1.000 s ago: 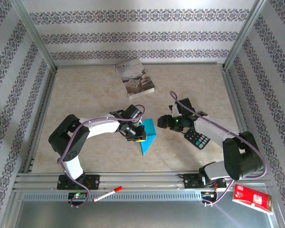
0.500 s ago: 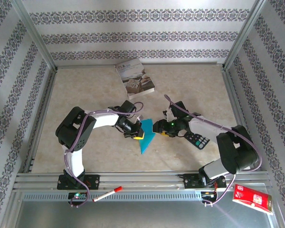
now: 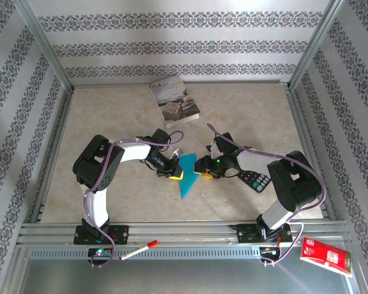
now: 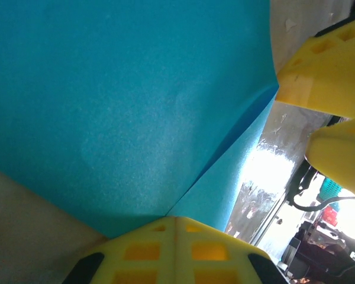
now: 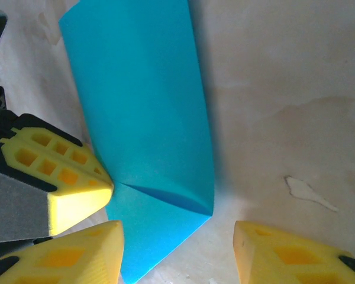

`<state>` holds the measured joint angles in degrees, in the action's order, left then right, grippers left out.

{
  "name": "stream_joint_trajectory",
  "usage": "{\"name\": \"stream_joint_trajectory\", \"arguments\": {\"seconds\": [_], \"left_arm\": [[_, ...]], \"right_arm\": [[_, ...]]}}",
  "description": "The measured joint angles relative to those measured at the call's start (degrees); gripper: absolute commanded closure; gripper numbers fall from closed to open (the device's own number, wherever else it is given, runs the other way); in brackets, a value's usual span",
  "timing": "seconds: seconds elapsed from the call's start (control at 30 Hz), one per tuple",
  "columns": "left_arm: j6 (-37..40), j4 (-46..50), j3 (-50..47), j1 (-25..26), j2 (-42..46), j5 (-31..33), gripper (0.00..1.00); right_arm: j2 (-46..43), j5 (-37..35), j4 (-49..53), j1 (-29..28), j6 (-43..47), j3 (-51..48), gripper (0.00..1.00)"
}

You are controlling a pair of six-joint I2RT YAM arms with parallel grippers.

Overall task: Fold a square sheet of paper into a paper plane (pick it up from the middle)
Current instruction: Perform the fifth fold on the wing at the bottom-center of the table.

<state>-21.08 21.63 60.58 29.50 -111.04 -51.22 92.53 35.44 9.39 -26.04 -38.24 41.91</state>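
Mid-fold: left gripper (image 3: 175,174) clamped on thin teal-blue creased paper sheet (image 3: 187,182); right gripper (image 5: 178,236), jaws apart, should next pinch the right edge.

No legible text in any view.
- Book (image 3: 175,101), far side of surface: grey-white cover carries dark print and a picture; lettering too small to read.
- Keypad device (image 3: 254,179), right of centre: rows of pale keys on black; key marks unresolved.
- Red packet (image 3: 326,257), near right corner: white markings, blurred, no brand made out.
- Pen (image 3: 138,250) on front rail: barrel markings unresolved.
- Sheet (image 5: 142,106): plain teal face.
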Motion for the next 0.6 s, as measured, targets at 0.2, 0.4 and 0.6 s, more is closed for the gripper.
{"name": "stream_joint_trajectory", "arguments": {"seconds": [0.2,0.4,0.6], "left_arm": [[0.98,0.28,0.09,0.0,-0.85,-0.28,0.99],[1.4,0.46,0.2,0.0,-0.9,-0.44,0.99],[1.44,0.94,0.44,0.0,-0.9,-0.39,0.99]], "right_arm": [[1.29,0.46,-2.75,0.0,-1.66,-0.46,0.52],[2.08,1.38,-5.07,0.0,-4.07,-1.09,0.64],[2.78,2.19,-8.24,-0.11,-5.07,-1.18,0.79]]}}
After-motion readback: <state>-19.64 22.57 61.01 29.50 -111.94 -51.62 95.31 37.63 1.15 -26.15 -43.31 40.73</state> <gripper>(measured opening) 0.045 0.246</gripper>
